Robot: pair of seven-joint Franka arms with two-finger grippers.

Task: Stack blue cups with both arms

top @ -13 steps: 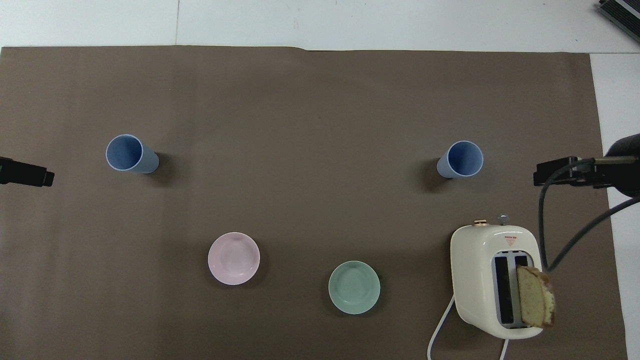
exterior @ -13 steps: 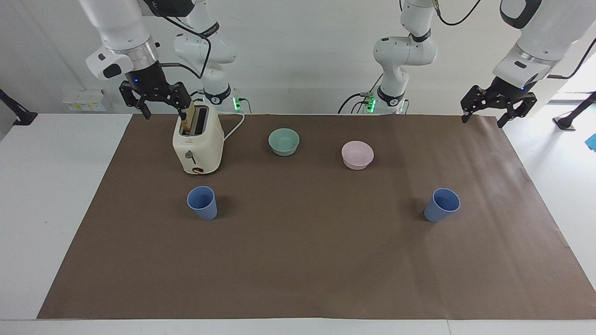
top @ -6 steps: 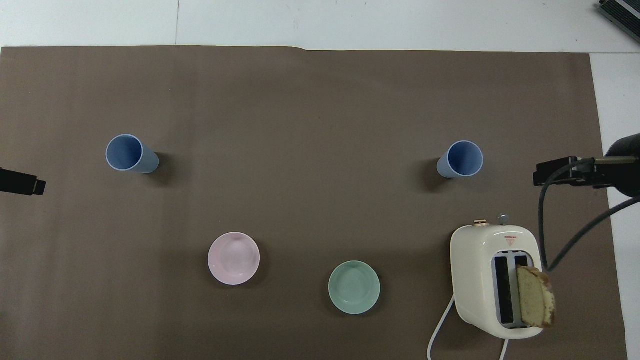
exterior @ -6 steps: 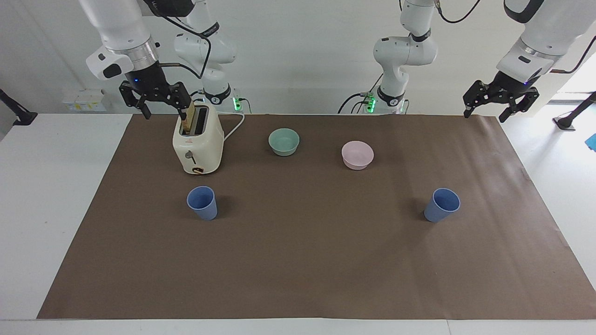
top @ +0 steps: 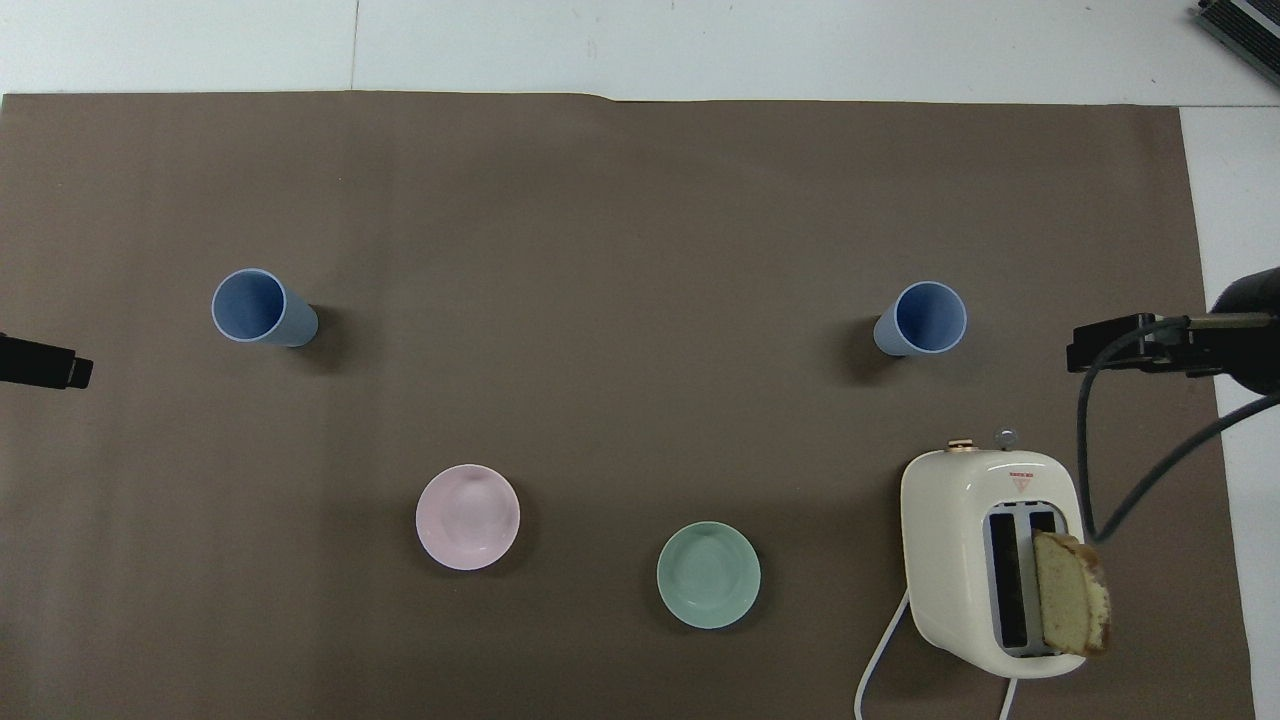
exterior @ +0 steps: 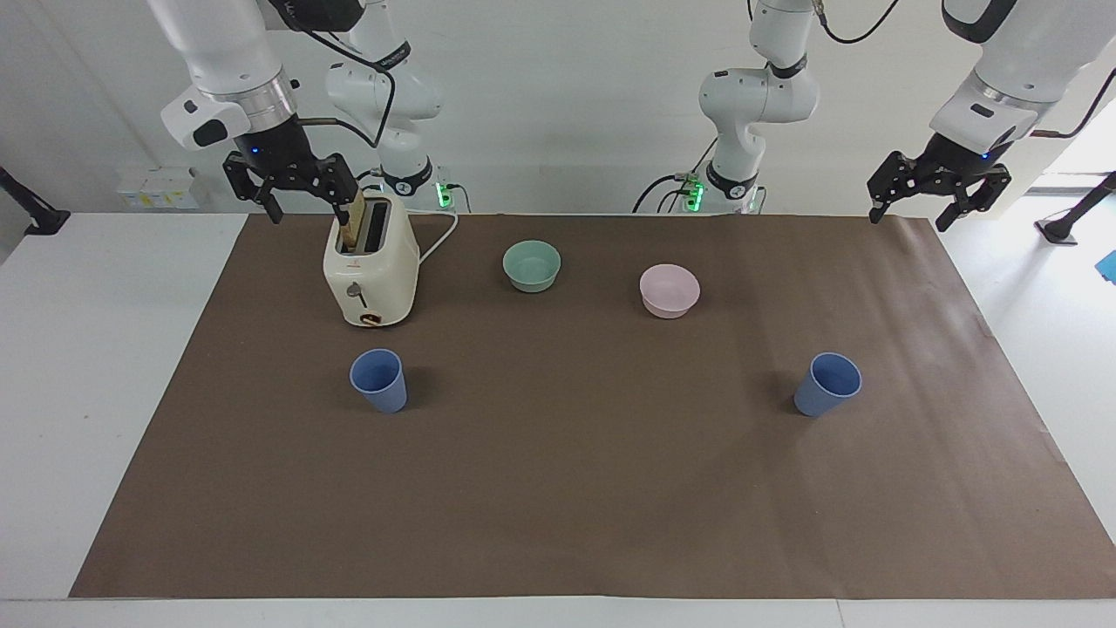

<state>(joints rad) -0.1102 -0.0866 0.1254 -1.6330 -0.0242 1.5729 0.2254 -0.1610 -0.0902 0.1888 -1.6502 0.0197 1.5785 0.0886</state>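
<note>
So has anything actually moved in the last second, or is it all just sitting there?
Only the left gripper moved: it rose a little above the mat's corner at the left arm's end, its fingers open and empty as before. The right gripper stayed open beside the toaster. Both cups, the green bowl and the pink bowl did not move.

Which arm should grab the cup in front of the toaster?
Right, probably. The right gripper hangs open by the toaster, at that cup's end; the left gripper is open over the other end.
</note>
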